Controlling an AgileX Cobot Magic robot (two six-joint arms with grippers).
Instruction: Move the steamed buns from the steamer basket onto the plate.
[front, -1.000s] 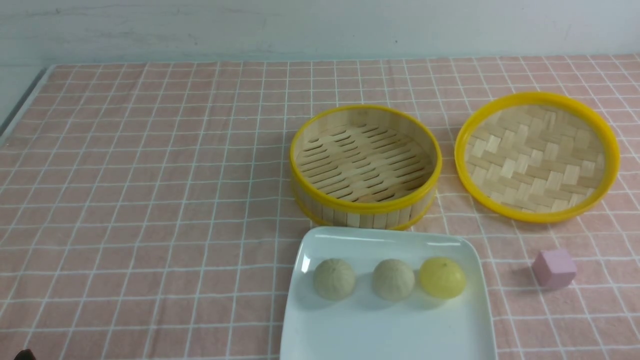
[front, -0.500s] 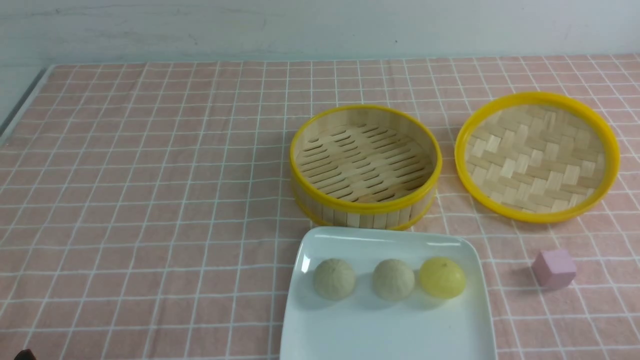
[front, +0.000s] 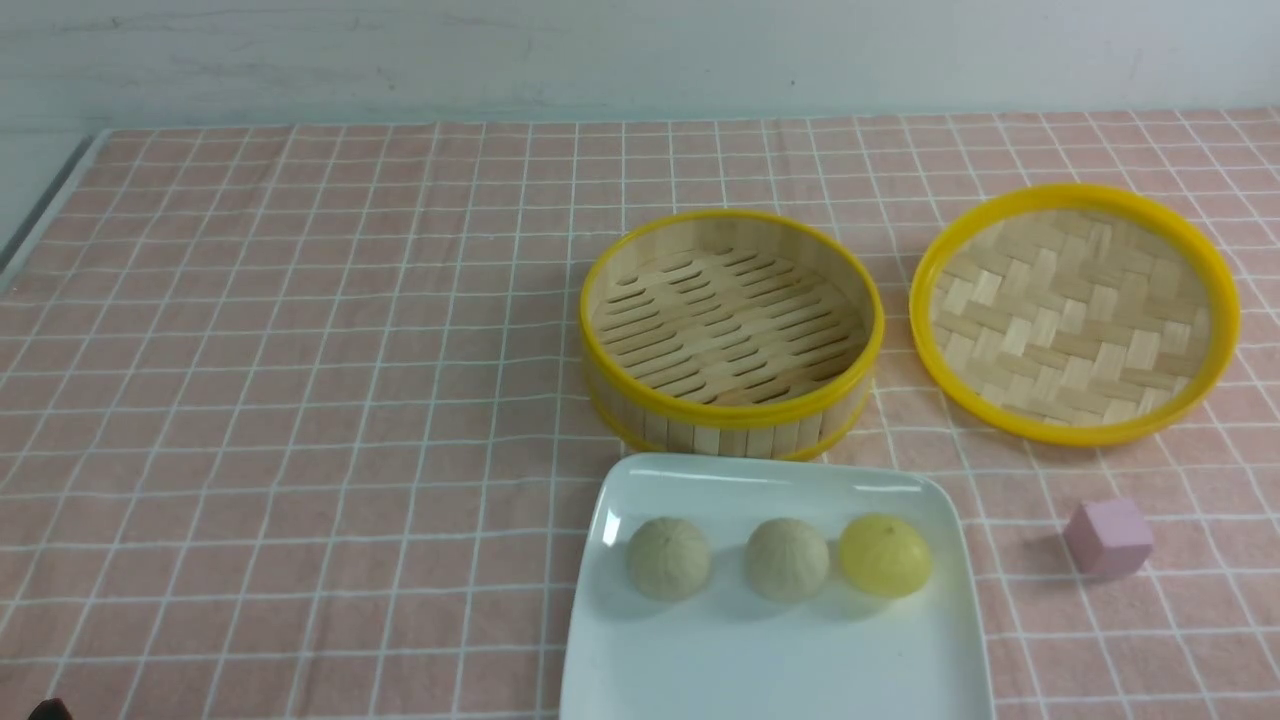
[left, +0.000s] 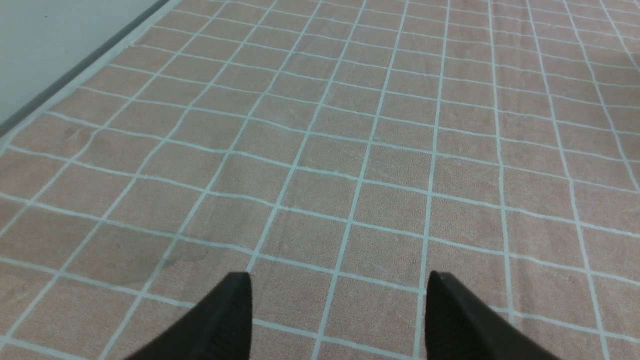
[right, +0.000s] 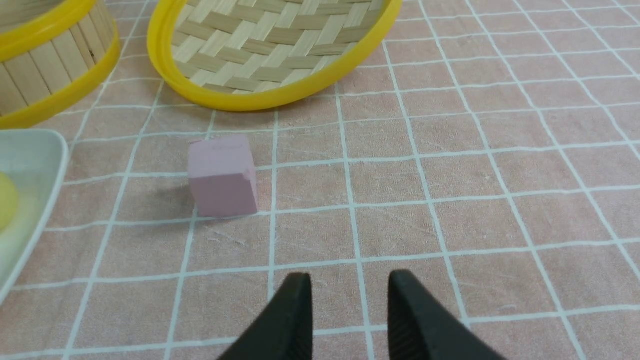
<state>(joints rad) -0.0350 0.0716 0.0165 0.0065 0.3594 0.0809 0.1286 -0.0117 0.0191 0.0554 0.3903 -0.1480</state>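
Observation:
Three steamed buns lie in a row on the white plate (front: 780, 670): a beige bun (front: 669, 558), a second beige bun (front: 787, 559) and a yellow bun (front: 885, 555). Behind the plate stands the steamer basket (front: 733, 415), with nothing on its slatted floor. My left gripper (left: 337, 280) is open over bare cloth, far from the plate. My right gripper (right: 350, 278) is open with a narrower gap and nothing between its fingers, over the cloth to the right of the plate (right: 30, 165). Only a dark tip of my left gripper shows in the front view.
The basket's shallow woven lid (front: 1075, 312) lies to the right of the basket. A pink cube (front: 1108, 538) sits right of the plate, ahead of my right gripper (right: 223, 176). The table's left edge (front: 45, 205) borders the checked cloth.

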